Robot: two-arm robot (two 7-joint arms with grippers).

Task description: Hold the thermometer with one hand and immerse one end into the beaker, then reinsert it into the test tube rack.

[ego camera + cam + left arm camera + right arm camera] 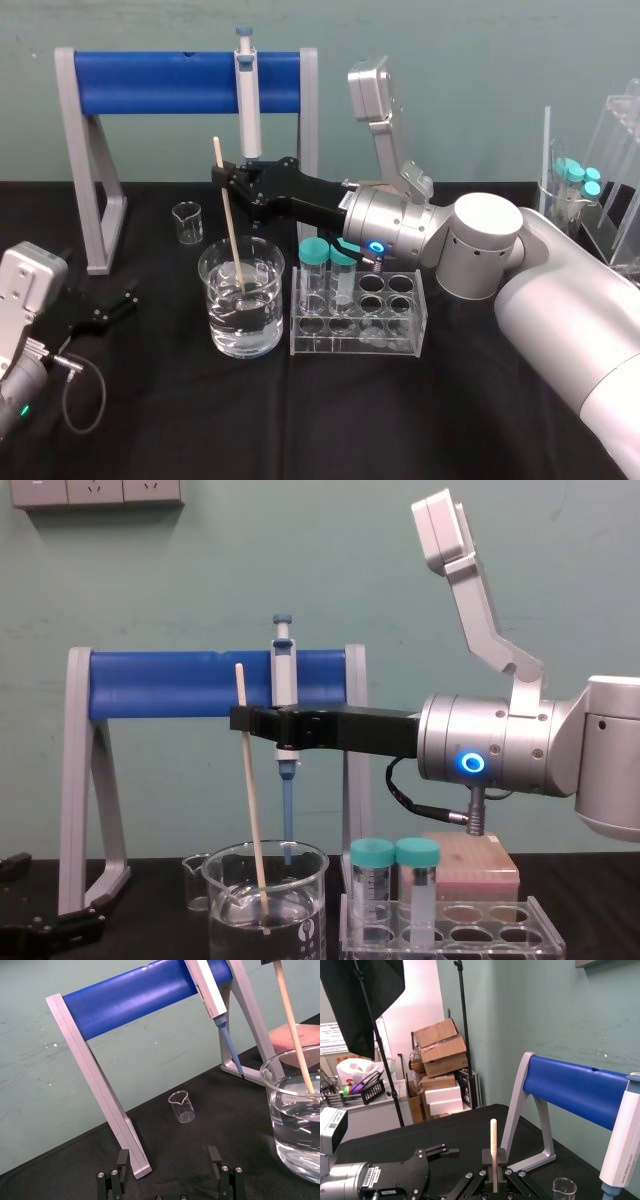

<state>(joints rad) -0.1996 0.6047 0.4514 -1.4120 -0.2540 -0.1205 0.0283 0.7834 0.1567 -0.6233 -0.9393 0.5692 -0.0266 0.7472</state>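
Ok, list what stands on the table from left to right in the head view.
Left gripper, parked open → small glass beaker → beaker, with the thermometer held in it by the right gripper → test tube rack.

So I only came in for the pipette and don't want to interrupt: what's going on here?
The right gripper is clamped on the thermometer, holding it slightly tilted with its lower end in the water of the beaker. The test tube rack stands just beside the beaker with two capped tubes in it. The left gripper lies open on the table to the left, idle.
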